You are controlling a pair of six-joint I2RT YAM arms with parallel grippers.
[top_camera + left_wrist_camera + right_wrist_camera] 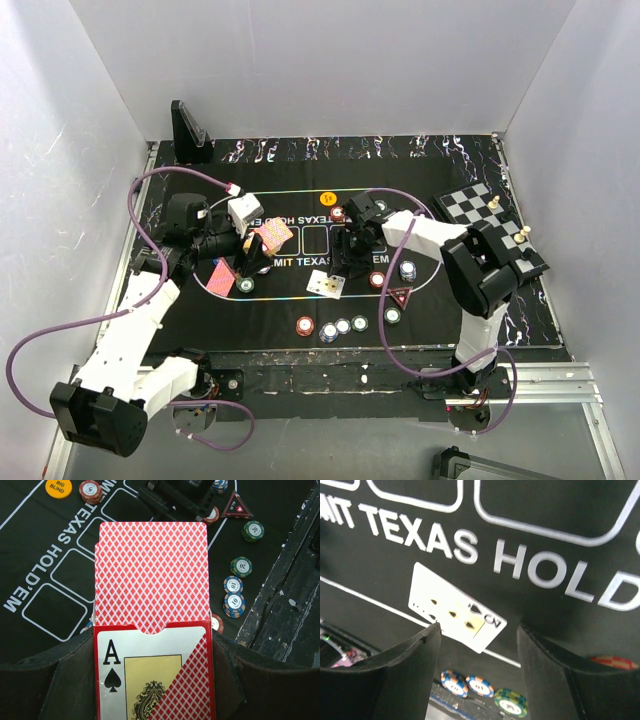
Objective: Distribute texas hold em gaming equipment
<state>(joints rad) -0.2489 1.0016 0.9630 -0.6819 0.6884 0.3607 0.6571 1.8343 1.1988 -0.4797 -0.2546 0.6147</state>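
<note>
My left gripper (pixel 152 652) is shut on a red card box (pixel 150 680) printed with an ace of spades. Red-backed cards (pixel 152 575) stick out of its open top. In the top view it (pixel 262 245) holds the deck (pixel 273 235) above the mat's left half. My right gripper (pixel 479 630) is open and empty just above a face-up spade card (pixel 452 607), which lies on the mat's white line (pixel 325 285). One red-backed card (pixel 222 275) lies at the mat's left end. Chips (pixel 343 326) sit along the near edge. The triangular marker (pixel 401 296) lies right of centre.
The black mat (pixel 300 300) covers the table. A chessboard (pixel 490 222) with pieces stands at the right. An orange BIG BLIND chip (pixel 58 487) and a red chip stack (pixel 90 491) lie at the far side. A black stand (pixel 188 130) is at the back left.
</note>
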